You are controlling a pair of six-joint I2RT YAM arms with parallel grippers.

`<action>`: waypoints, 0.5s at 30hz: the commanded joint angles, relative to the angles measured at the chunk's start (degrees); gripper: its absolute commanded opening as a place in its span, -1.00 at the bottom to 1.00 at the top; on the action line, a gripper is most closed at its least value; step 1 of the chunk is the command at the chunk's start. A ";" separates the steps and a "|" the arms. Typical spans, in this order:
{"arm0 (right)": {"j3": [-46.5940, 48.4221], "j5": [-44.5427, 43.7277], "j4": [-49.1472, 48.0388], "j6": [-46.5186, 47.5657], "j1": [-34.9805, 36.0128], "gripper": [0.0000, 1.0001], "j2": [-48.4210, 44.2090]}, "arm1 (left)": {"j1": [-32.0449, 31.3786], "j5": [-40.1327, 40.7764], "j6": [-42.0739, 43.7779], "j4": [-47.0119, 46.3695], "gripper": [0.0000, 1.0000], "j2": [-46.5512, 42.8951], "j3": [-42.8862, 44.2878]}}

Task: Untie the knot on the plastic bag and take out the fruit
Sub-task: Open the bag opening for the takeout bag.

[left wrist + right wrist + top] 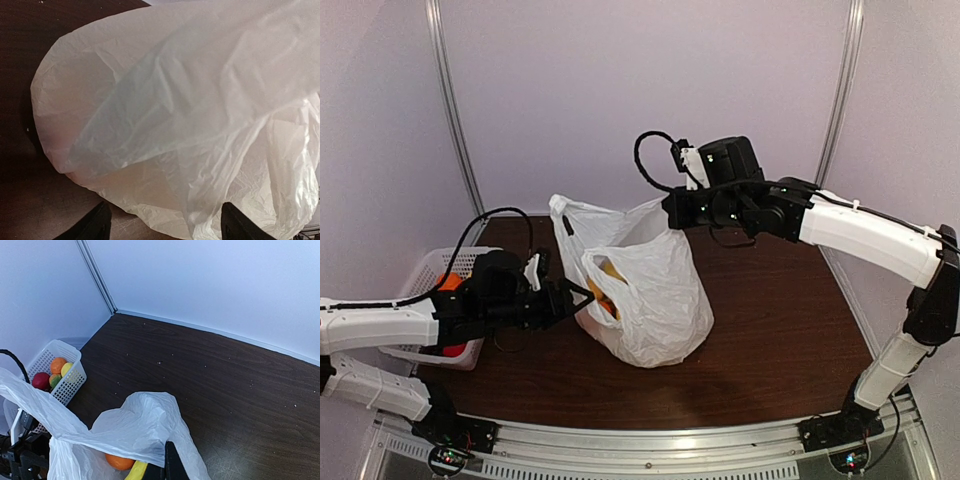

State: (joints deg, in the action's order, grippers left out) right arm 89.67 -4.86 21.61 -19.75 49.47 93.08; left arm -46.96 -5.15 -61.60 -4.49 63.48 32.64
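Right gripper (pixel 670 212) pinching the plastic bag (pixel 655 300) up, left gripper (pixel 582 297) gaping at its mouth.
My right jaws are closed tight on the bag's upper rim, at its 12 o'clock edge. My left jaws stand wide apart, closed on nothing, at the bag's 9 o'clock side by the opening. The fruit (pixel 119 461), orange and yellow, lies inside the bag, which stands mid-table (pixel 770 330). A white basket (pixel 430 270) sits at the table's 9 o'clock edge.

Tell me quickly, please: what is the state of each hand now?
Left hand: open, fingers wide apart, facing the bag.
Right hand: closed, holding the bag's edge.
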 commanded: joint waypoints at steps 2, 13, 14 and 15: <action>-1.04 -1.89 -1.14 -0.46 -0.16 -1.00 -2.29 | -0.84 -0.93 0.43 -3.37 0.20 3.12 2.75; -0.71 -5.18 -0.61 -0.47 -0.25 -1.00 -2.12 | -1.29 -2.15 0.79 -7.10 -0.76 7.09 4.79; -0.38 -5.27 -0.45 -0.47 -0.40 -1.00 -1.97 | -1.29 -1.77 1.02 -7.00 -0.87 7.29 5.19; 0.09 -5.19 -0.19 -0.56 -0.61 -1.00 -1.91 | -1.23 -1.24 1.49 -6.57 -0.97 7.37 5.76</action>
State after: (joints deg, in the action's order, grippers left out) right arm 89.49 -7.77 21.56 -19.77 49.45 92.97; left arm -48.01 -6.57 -61.43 -8.16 70.02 35.55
